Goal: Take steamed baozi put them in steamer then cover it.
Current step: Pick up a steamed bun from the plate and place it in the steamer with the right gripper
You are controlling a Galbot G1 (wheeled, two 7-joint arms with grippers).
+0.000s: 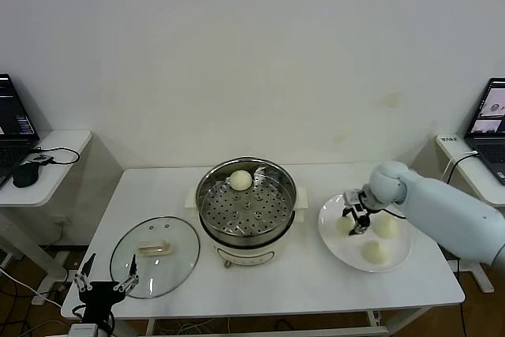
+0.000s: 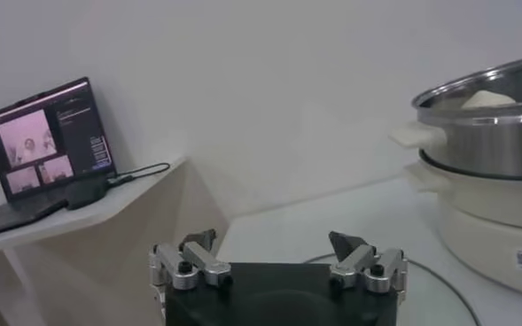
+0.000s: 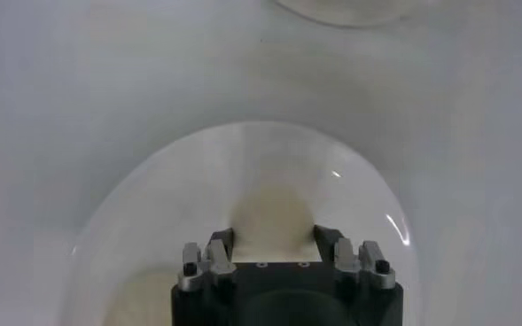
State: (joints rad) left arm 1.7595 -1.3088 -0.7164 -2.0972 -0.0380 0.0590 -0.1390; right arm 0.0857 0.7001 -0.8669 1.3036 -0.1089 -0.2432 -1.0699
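1. Between the right gripper's [image 1: 357, 219] fingers: one steamed baozi [image 3: 272, 215], sitting on the white plate [image 1: 335, 236]. Fingers flank the bun on both sides, closed in on it; bun not lifted.
2. Baozi count: four. One in the gripper, two more on the same plate just beside the gripper on its outer side ( [image 1: 387, 227], [image 1: 374, 252]), one already in the steamer [image 1: 247, 209] at its far edge [image 1: 240, 180].
3. Steamer: one, uncovered, perforated tray visible, on its white base, a short way inboard of the right gripper, just beside the plate.
4. Cover [image 1: 155, 256]: one, glass lid lying flat on the table [image 1: 316, 290], handle up, on the far side of the steamer from the right gripper.
5. Left gripper [image 1: 106, 282]: fingers spread wide, holding nothing, parked at the near table edge just beside the lid rim.
6. Side desks: one laptop [image 2: 43, 146] each side.
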